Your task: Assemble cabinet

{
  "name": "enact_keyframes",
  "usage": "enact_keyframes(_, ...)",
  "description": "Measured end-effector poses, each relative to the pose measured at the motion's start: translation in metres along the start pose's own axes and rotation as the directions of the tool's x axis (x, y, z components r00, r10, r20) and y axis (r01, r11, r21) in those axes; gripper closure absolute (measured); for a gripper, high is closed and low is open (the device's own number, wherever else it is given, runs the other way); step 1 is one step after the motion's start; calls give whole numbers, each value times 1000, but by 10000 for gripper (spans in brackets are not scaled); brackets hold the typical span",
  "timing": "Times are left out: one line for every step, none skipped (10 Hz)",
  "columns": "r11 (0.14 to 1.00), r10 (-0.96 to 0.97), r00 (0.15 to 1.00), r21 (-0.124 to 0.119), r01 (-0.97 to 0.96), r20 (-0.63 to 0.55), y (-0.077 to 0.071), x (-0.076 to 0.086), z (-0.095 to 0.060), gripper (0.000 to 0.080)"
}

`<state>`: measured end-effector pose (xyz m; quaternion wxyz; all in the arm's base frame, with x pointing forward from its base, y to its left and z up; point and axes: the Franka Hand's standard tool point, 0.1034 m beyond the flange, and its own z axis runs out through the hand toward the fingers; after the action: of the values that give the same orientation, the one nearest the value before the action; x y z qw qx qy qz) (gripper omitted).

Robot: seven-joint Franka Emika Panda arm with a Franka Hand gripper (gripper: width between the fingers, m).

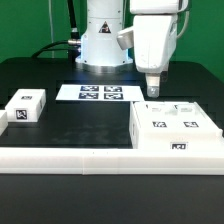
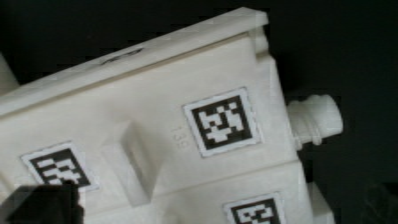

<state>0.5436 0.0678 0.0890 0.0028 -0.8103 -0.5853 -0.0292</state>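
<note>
The cabinet (image 1: 176,128) is a large white box with black-and-white tags on top, lying flat on the black table at the exterior view's right. My gripper (image 1: 153,90) hangs just above its far left corner, open and empty, not touching it. In the wrist view the cabinet (image 2: 160,110) fills most of the picture, tilted, with several tags and a round white knob (image 2: 322,116) sticking out of its side. One dark finger (image 2: 43,204) shows at the edge of that view, over the cabinet's top; the other finger shows faintly at the lower right edge.
A small white tagged block (image 1: 25,106) lies at the exterior view's left. The marker board (image 1: 100,92) lies flat in front of the robot base (image 1: 102,45). A white ledge (image 1: 70,158) runs along the table's front edge.
</note>
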Motion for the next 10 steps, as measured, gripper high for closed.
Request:
enact_keyframes(1000, 0, 1000, 1, 0, 0, 0, 0, 0, 2)
enact_keyframes(998, 68, 998, 1, -68, -1, 0, 0, 0, 2)
enact_keyframes(990, 139, 990, 2, -139, -1, -1, 1, 1, 2)
enact_keyframes(977, 212, 977, 3, -212, -1, -1, 1, 1, 2)
enact_keyframes(952, 306, 952, 0, -306, -8, -1, 1, 1, 2)
enact_keyframes(895, 446, 895, -6, -446, -29, -7, 2, 4, 2)
enact_keyframes(847, 531, 847, -6, -531, -38, -16, 6, 5, 2)
enact_keyframes(791, 611, 791, 6, -611, -35, -21, 9, 7, 2)
enact_keyframes(722, 692, 721, 25, -691, -37, -22, 9, 8, 2)
enact_keyframes(690, 724, 689, 32, -723, -37, -22, 10, 8, 2)
